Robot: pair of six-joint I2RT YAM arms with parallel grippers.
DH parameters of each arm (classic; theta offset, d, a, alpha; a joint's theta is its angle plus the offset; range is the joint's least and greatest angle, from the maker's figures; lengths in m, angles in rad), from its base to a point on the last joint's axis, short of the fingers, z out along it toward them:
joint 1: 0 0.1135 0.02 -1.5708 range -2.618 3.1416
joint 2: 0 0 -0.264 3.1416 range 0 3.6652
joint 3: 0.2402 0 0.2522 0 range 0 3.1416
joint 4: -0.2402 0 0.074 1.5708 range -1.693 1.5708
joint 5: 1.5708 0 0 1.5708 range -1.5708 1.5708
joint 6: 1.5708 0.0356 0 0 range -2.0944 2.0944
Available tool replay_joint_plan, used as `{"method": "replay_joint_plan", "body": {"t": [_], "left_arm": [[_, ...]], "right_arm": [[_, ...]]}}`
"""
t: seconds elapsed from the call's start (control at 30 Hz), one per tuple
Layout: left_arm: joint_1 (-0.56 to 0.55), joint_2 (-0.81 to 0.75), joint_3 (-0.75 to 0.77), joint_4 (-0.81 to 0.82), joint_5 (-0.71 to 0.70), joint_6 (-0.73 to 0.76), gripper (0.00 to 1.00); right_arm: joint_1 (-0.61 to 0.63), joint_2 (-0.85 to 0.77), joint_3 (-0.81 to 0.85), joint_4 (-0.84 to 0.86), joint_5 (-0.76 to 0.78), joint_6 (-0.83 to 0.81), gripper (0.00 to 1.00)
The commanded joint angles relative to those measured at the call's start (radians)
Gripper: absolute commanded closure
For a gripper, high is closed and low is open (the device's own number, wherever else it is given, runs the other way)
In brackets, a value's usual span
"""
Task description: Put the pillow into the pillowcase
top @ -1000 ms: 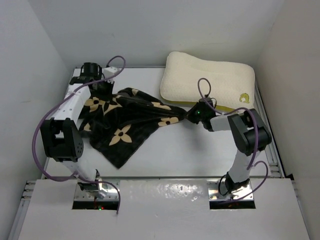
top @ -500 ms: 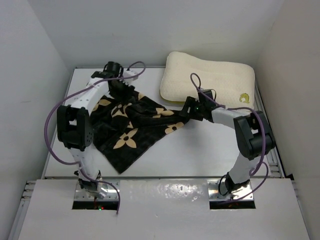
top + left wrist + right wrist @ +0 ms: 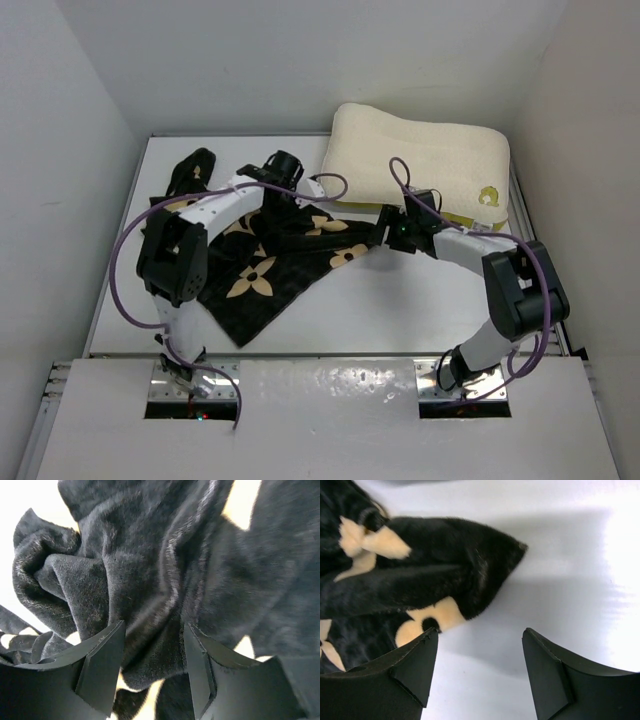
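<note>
The cream pillow [image 3: 420, 160] lies at the back right of the white table [image 3: 400, 300], its yellow logo toward the right end. The black pillowcase [image 3: 265, 265] with tan flowers lies crumpled at left centre, one corner trailing to the back left [image 3: 190, 170]. My left gripper [image 3: 287, 190] hovers over its back edge near the pillow. In the left wrist view the jaws [image 3: 154, 630] stand open just above bunched velvet [image 3: 150, 555]. My right gripper [image 3: 380, 232] is open and empty [image 3: 480, 632] over bare table. The case's right corner [image 3: 485, 565] lies just ahead of it.
White walls close in the table on the left, back and right. A metal rail [image 3: 548, 320] runs along the right edge. Purple cables [image 3: 130, 250] loop off both arms. The arm bases sit on a white shelf [image 3: 320, 400] at the near edge.
Both grippers have opened and let go of the pillowcase. The left arm swung from the back-left corner rightward over the case toward the pillow. The case has slackened onto the table.
</note>
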Motion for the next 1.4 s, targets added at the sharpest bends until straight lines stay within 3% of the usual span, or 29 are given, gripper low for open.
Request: {"method": "replay_joint_plan", "body": {"t": [0.0,0.2,0.33,0.5,0.57,0.63,0.73,1.1,1.37], "left_arm": [[0.002,0.030,0.013,0.028,-0.078,0.071,0.52],[0.024,0.090,0.077,-0.078,-0.028,0.042,0.57],[0.022,0.055,0.109,-0.107,-0.003,0.022,0.54],[0.018,-0.016,0.188,-0.156,0.177,0.017,0.51],[0.010,-0.021,0.157,-0.157,0.193,0.033,0.57],[0.005,0.004,0.129,-0.163,0.152,0.046,0.66],[0.005,0.064,0.120,-0.209,0.063,0.036,0.70],[-0.010,0.105,0.091,-0.233,-0.048,0.066,0.59],[-0.013,0.108,0.066,-0.163,-0.130,0.057,0.62]], "right_arm": [[-0.009,-0.055,-0.017,0.006,0.019,0.002,0.33],[-0.021,-0.078,-0.050,0.012,0.025,0.006,0.33],[-0.024,-0.083,-0.053,0.012,0.025,0.006,0.33],[-0.024,-0.075,-0.045,0.011,0.022,0.000,0.34],[-0.024,-0.075,-0.048,0.009,0.021,0.003,0.35],[-0.027,-0.075,-0.060,0.019,0.014,0.011,0.35],[-0.034,-0.083,-0.073,0.020,0.007,0.016,0.35],[-0.044,-0.084,-0.097,0.035,-0.004,0.023,0.35],[-0.043,-0.081,-0.106,0.046,-0.004,0.028,0.35]]}}
